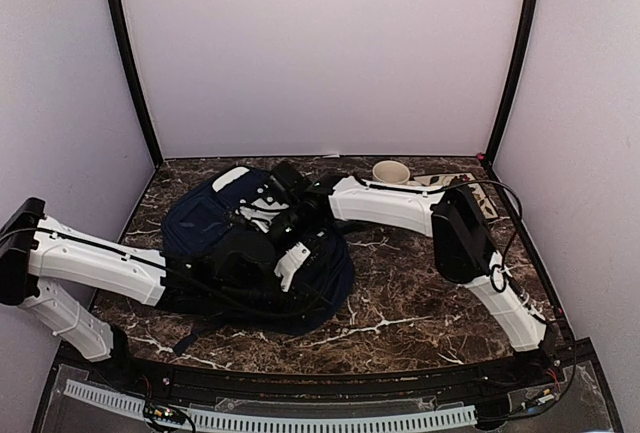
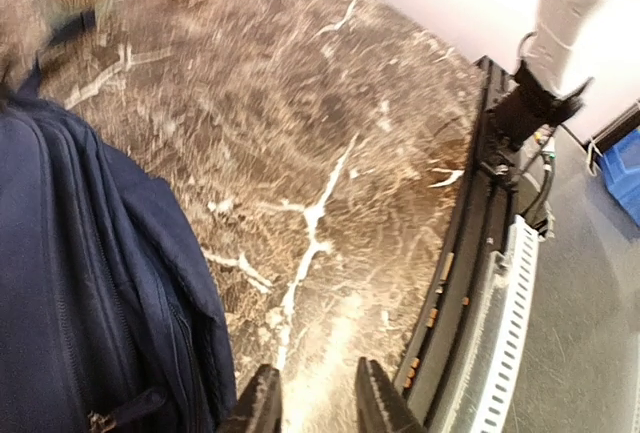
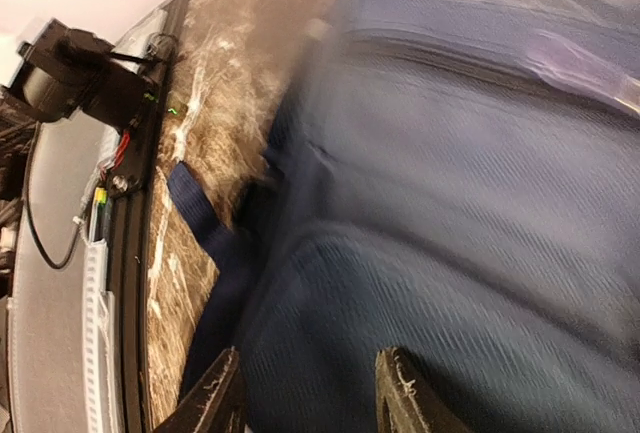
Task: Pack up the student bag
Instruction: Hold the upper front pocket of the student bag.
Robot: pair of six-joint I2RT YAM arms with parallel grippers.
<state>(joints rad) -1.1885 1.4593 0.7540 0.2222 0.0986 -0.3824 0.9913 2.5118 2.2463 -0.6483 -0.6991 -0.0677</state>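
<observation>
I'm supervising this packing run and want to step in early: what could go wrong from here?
1. Both arms crowd over the student bag; their wrists look close enough that they might collide.
2. The right jaws face blurred bag fabric; a grip isn't clear, and a fold might snag and drag the bag.
3. The cup sits just beyond the right arm; a sweep could knock it.

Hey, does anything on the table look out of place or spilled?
Nothing looks spilled or broken. The student bag lies slumped flat on the table, and one dark strap trails loose toward the near edge.
</observation>
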